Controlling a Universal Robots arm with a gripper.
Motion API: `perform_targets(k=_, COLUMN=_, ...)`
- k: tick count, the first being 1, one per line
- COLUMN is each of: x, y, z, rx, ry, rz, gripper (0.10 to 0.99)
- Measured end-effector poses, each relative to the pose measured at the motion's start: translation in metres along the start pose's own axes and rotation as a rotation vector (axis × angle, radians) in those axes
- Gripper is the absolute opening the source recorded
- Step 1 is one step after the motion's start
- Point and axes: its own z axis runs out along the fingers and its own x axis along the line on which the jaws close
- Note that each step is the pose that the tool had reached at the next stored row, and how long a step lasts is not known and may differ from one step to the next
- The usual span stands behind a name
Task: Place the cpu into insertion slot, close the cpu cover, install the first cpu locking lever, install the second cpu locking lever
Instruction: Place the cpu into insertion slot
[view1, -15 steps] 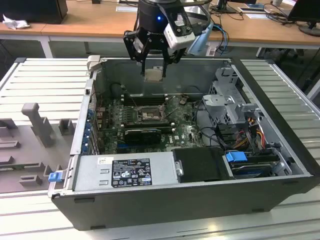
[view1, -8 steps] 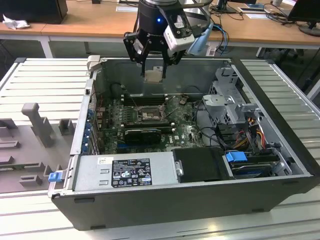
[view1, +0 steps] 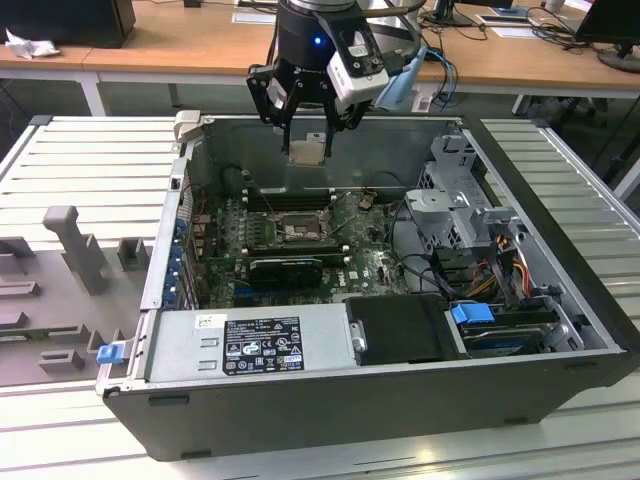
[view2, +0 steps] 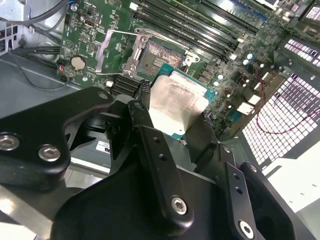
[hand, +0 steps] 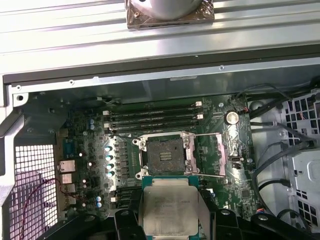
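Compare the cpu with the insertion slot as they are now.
The cpu hangs gripped in the claw above the board; the insertion slot sits fixed on it, empty. The cpu shows a pale silver metal top; the insertion slot a dark recess with a black rim. Both are square.

**Exterior view:** set off the arm, high and some way back, looking obliquely down into the open computer case (view1: 300, 400) on the slatted bench (view1: 90, 160). The whole case is in frame, with the hand (view1: 306, 148) above its far side. **First wrist view:** looks almost straight down on the motherboard (hand: 85, 150), the gripped cpu (hand: 172, 205) close to the lens. **Second wrist view:** nearer and oblique, from behind the hand. All three views share the insertion slot (view1: 290, 228); both wrist views share the cpu
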Motion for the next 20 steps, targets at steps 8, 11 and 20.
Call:
perform_targets(k=8, x=0.0000, y=0.0000, z=0.0001, rx=0.000, ry=-0.0006, rz=0.006, gripper=0.529)
perform_targets(k=11, x=0.0000, y=0.0000, z=0.0002, rx=0.000, ry=-0.0011, rz=0.012, gripper=0.529)
perform_targets(k=20, x=0.0000, y=0.0000, z=0.0003, rx=-0.001, ry=-0.0043, rz=0.048, gripper=0.529)
